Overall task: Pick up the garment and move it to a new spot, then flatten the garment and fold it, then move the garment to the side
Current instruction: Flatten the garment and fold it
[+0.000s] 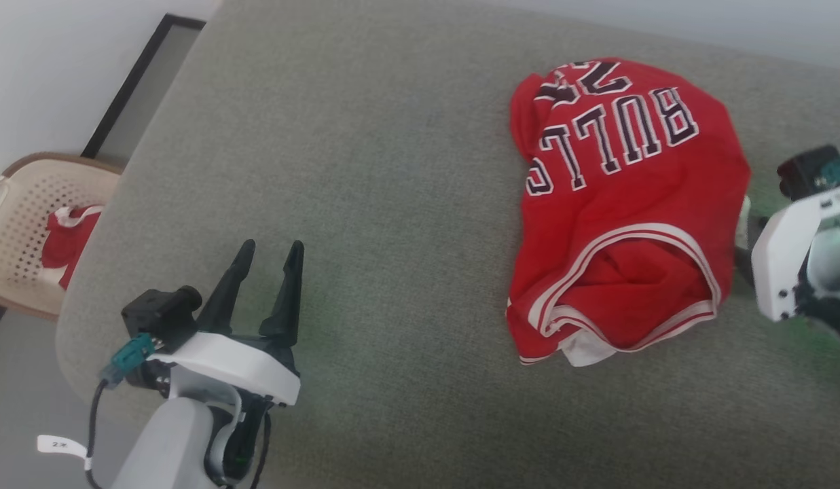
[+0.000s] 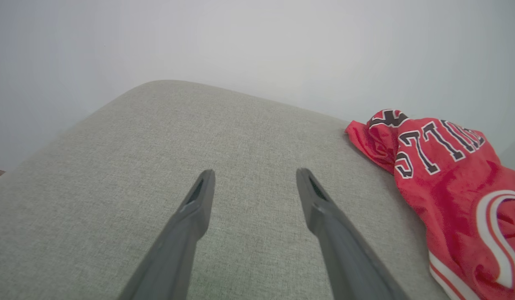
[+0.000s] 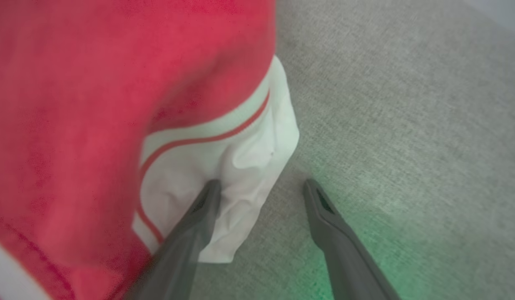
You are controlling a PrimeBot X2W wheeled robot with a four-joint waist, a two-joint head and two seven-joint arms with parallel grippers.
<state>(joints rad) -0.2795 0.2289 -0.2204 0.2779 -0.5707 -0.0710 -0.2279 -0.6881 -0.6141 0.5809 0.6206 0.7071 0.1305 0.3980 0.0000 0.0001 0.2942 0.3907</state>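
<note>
Red jersey cloth, the garment (image 1: 630, 210), is seen crumpled in a heap on the grey woven surface (image 1: 392, 170), on the robot's right in the head view. Its black, white-outlined "BULLS" lettering reads upside down there, and an opening edged with white-and-red striped trim is turned toward the near side.

The right gripper (image 3: 262, 182) is placed at the heap's right edge with its two fingers spread wide and nothing clamped between them. In the right wrist view, one finger is laid over the white sleeve (image 3: 240, 166) that pokes out from under the red cloth, while the other is held above bare surface just beside the sleeve. Whether the first finger actually presses the cloth cannot be told. A green glow is cast on the surface near this gripper.

The left gripper (image 1: 272, 244) is held well apart from the garment, over bare surface on the robot's left, its fingers parted and empty. From the left wrist view the garment (image 2: 449, 179) is seen off to the right of the fingers.

Beyond the surface's left edge, a beige perforated basket (image 1: 26, 204) with a red-and-white cloth (image 1: 70, 238) inside is visible.
</note>
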